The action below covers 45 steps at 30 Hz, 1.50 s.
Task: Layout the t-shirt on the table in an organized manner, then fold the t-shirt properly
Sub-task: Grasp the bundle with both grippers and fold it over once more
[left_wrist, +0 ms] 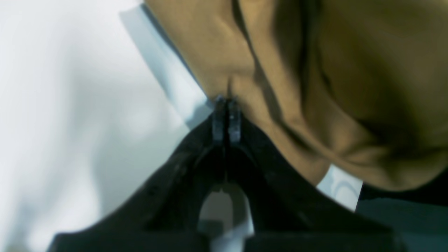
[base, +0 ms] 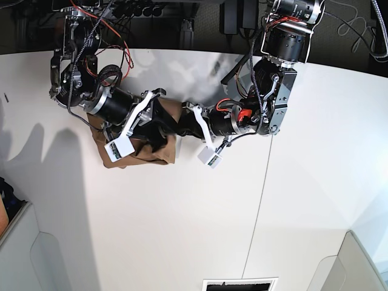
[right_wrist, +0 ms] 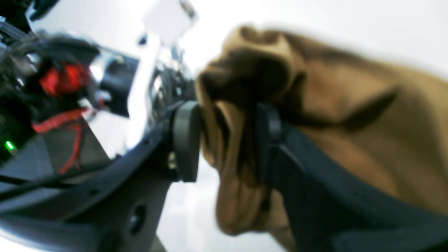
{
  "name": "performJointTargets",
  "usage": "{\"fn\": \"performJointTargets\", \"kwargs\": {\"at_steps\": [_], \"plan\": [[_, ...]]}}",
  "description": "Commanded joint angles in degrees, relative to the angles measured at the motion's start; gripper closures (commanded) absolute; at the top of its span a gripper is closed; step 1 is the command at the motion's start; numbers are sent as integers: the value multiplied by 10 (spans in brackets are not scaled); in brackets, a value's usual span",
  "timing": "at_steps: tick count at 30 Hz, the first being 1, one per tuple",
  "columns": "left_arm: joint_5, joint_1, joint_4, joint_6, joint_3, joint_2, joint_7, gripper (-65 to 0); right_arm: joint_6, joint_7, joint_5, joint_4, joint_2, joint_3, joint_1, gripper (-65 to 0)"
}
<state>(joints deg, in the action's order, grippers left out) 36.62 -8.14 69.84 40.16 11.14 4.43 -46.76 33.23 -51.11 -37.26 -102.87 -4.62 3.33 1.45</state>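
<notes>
T-shirt (base: 140, 136) sits bunched in a tan-brown heap on the white tabletop (base: 182, 230), toward ten o'clock from the centre of the base view, well short of any flat layout. Both arms converge on it from either side. Left end effector (left_wrist: 226, 105), entering from the three o'clock side in the base view, has its two fingertips pressed together with a thin edge of the cloth pinched between them; the left wrist view shows the fabric puckering into a small crease right at the tips, then spreading away in soft folds toward one and three o'clock. Right end effector (right_wrist: 227, 140), coming in from the ten o'clock side, stands with its jaws parted; a thick hanging wad of the t-shirt fills the gap between them, and the cloth touches the inner face of the right-hand finger, while contact on the left-hand pad is too blurred to confirm, so I cannot tell if this is a true grasp or a loosened one. Above the jaws in the right wrist view the fabric bulges into a dark rolled lump. Thin dark seam (base: 262, 194) runs across the tabletop from about one o'clock down to six o'clock, well apart from the shirt. Neckline label not visible in any view.
</notes>
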Motion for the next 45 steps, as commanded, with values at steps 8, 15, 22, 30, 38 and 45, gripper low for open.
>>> {"fn": "performJointTargets", "kwargs": {"at_steps": [8,15,22,30,38,45], "plan": [[59,-9,6,-2,-71,28,-43,0,4,-21,-13,-29,0,9,-61,-240],[114,-14,17,-2,-78,81,-74,0,4,-18,5,-30,-3,76,-78,-51],[181,-14,133,-2,-78,146,-137,0,3,15,64,-20,-43,150,-78,0],[184,-24,220,-2,-26,108,-130,0,0,68,92,114,-98,152,-104,0],[163,-63,220,-2,66,8,-126,0,0,68,86,239,-85,109,-170,0],[120,-31,219,-2,144,-12,-111,0,0,93,121,288,-82,36,-193,0]]}}
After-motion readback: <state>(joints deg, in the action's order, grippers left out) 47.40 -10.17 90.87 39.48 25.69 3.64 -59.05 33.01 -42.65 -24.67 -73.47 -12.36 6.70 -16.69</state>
